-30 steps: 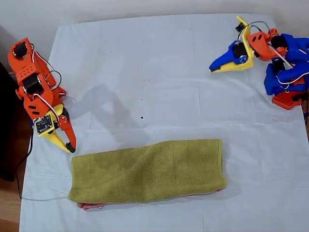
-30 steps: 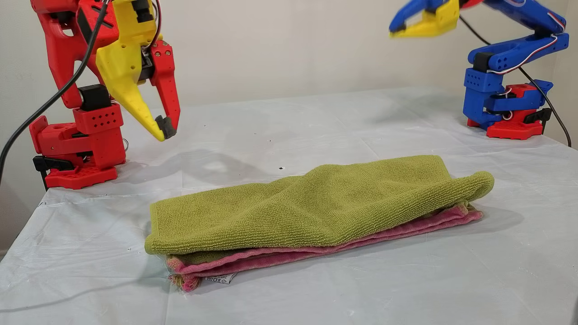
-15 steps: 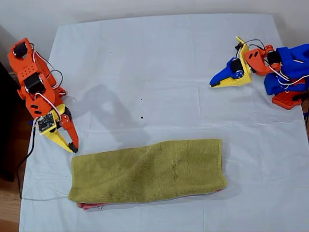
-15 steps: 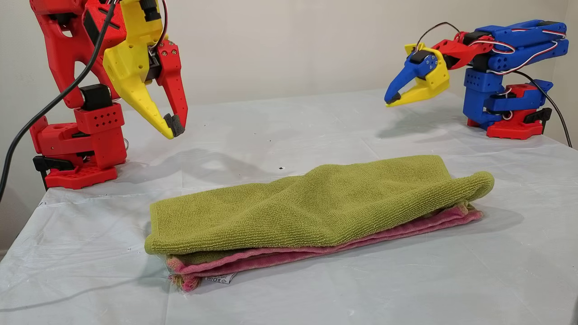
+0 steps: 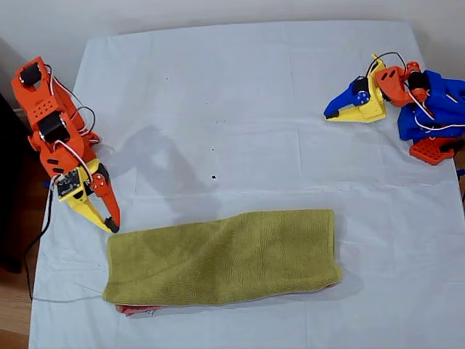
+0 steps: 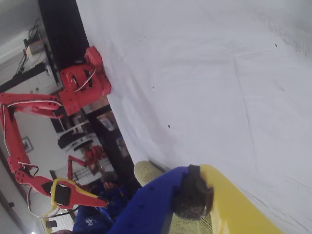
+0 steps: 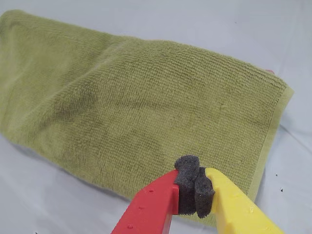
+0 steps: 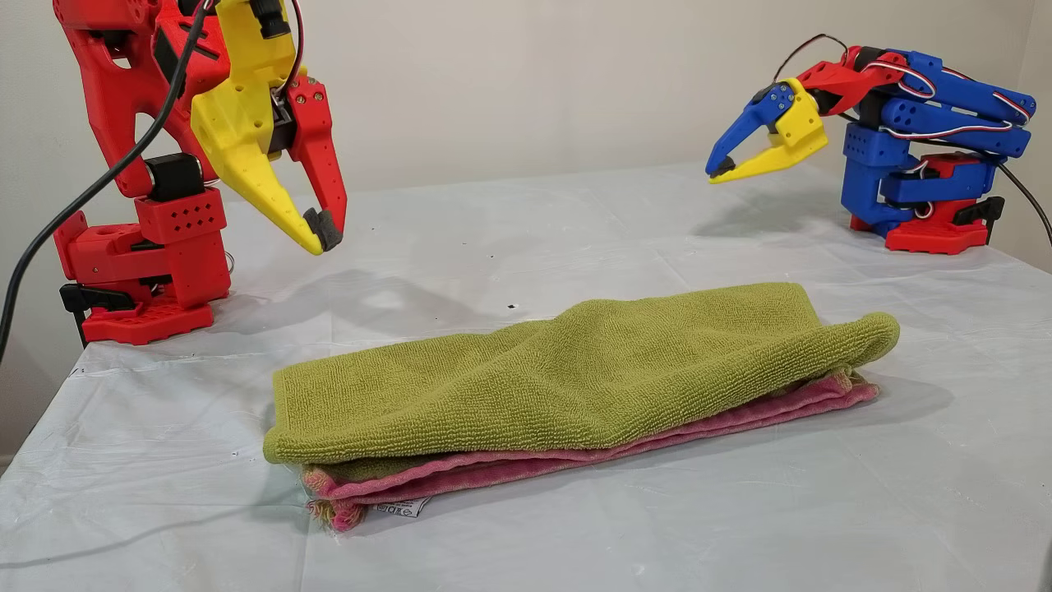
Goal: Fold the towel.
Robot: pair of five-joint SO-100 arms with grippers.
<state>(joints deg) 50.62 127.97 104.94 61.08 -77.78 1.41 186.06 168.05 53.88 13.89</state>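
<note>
Olive-green terry towel with pink-red hems (image 8: 575,374), folded into a long strip, lies on the white plastic tablecloth sheet (image 8: 740,510) near the front edge in the other view; small white tag (image 8: 401,508) peeks out beneath. My second gripper (image 8: 319,234), red and yellow, hovers above the towel's end, tips together, empty. Farther back, my first gripper (image 8: 717,173), blue and yellow, hangs with tips nearly meeting, empty.
</note>
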